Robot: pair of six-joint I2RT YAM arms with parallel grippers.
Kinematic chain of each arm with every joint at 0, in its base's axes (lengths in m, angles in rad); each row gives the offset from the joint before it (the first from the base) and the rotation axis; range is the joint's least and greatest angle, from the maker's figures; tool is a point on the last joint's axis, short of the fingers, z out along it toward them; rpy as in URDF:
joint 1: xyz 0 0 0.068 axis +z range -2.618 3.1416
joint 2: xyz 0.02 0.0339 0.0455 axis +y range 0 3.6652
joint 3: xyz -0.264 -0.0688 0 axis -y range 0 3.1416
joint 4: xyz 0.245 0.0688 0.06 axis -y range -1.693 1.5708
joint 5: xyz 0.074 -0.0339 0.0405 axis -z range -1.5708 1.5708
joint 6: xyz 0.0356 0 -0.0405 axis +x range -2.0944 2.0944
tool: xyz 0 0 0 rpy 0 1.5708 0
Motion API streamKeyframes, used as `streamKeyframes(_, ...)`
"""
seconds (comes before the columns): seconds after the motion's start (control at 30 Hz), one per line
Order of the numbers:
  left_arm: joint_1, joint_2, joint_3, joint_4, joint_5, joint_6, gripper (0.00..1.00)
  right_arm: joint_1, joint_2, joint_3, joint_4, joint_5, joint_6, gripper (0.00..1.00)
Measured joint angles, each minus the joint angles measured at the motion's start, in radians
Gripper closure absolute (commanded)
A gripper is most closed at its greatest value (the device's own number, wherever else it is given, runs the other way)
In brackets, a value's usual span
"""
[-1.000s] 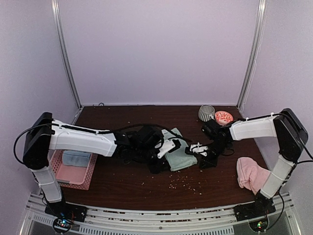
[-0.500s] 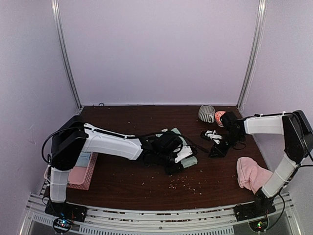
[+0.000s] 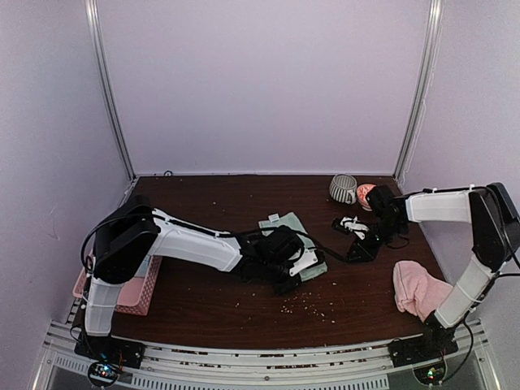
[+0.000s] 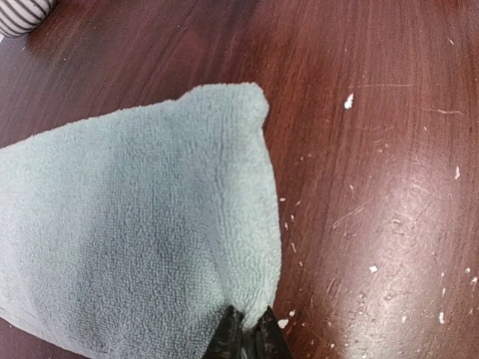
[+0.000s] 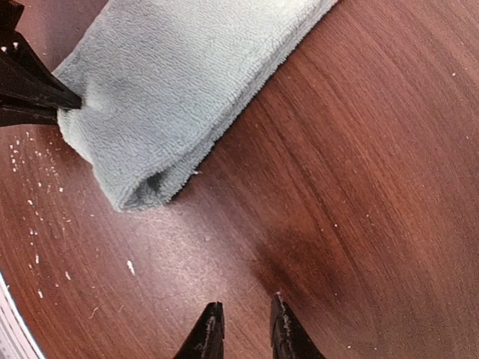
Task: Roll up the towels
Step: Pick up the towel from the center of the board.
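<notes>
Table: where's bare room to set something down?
Back strip left of the striped mug; front strip between the pink basket and pink towel, crumbs only. Crowded mid-table around the green towel and by the mug.

The top external camera is looking down from above and behind the arm bases (image 3: 106,351), taking in the whole tabletop (image 3: 227,195) from afar. The left wrist camera is hovering close over the mint towel (image 4: 135,224), left pincer (image 4: 245,338) at bottom centre. The right wrist camera is looking down close, sharing that towel, upper left, with both other views.
</notes>
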Motion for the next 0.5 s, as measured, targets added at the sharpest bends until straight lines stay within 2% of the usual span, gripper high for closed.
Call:
streamKeyframes(0.2, 0.011, -0.031, -0.047, 0.018, 0.052, -0.015, 1.00, 0.000, -0.013, 0.081, -0.127, -0.123, -0.078, 0.79)
streamKeyframes(0.33, 0.052, -0.064, -0.085, 0.000, 0.190, -0.037, 1.00, 0.027, -0.093, 0.097, -0.182, -0.170, -0.147, 0.80)
streamKeyframes(0.5, 0.114, -0.069, -0.097, -0.022, 0.393, -0.088, 1.00, 0.141, -0.196, 0.066, -0.163, -0.112, -0.176, 0.82)
